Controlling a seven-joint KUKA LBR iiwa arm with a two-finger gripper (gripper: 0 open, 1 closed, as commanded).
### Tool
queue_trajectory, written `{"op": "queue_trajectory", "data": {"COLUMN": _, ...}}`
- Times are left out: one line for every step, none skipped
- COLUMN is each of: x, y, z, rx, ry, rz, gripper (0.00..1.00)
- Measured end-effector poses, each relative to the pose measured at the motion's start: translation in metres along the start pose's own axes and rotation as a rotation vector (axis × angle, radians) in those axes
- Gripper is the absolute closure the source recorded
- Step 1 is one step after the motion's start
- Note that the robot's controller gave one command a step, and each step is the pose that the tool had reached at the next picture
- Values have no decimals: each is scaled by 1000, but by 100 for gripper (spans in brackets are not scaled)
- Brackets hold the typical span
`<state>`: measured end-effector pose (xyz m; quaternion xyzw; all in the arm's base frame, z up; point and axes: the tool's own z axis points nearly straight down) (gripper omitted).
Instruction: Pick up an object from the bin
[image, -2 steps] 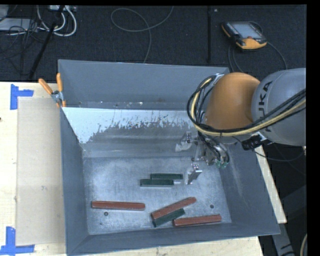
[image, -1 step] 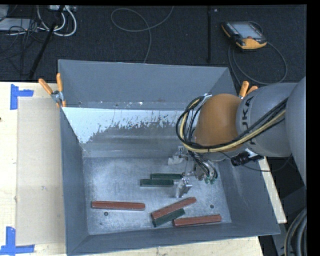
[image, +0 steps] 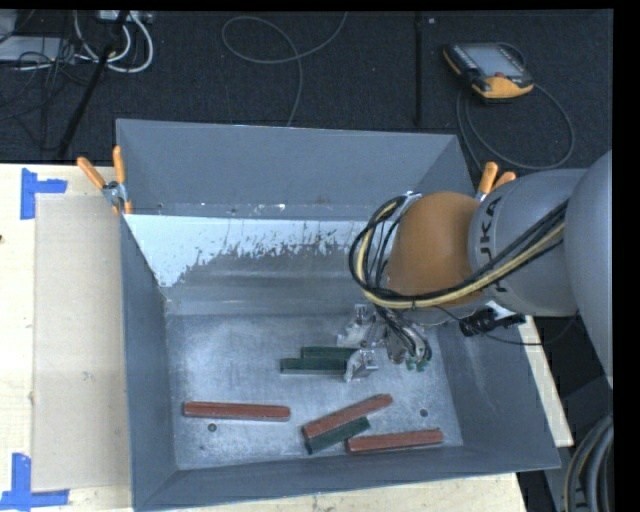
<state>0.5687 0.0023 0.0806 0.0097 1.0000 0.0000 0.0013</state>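
Down inside the grey metal bin (image: 280, 170), sloped walls all round and a scuffed, pale-speckled floor. Near the middle of that floor, dark green bars (image: 312, 362), apparently two, overlapping and lying roughly left to right. Right at their right-hand end, low over the floor, the gripper (image: 362, 362), hanging from the arm that reaches in from the right. Touching the green bars or just above them: cannot tell. How far open: cannot tell either, and nothing plainly held.

Nearer the near wall, to the left, a long reddish-brown bar (image: 236, 410), flat and well apart from the rest. To its right, a tilted reddish-brown bar (image: 350, 413), its right end pointing farther into the bin, lying against a short dark green bar (image: 338, 433). Just beside those, further right, a third reddish-brown bar (image: 395, 439), almost parallel to the near wall.

Above the gripper, an orange cover (image: 430, 250) on the wrist, ringed by looped black and yellow cables (image: 365, 260).

Beyond the far wall, dark floor (image: 300, 80) with thin cords trailing across it, and at far right an orange-and-grey handheld unit (image: 490, 70).
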Motion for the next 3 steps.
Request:
{"op": "queue_trajectory", "data": {"x": 0, "y": 0, "z": 0, "rx": 0, "ry": 0, "rz": 0, "gripper": 100}}
{"op": "queue_trajectory", "data": {"x": -1, "y": -1, "z": -8, "rx": -1, "ry": 6, "rz": -142, "gripper": 100}}
{"op": "queue_trajectory", "data": {"x": 5, "y": -11, "z": -147, "rx": -1, "ry": 2, "rz": -343, "gripper": 100}}
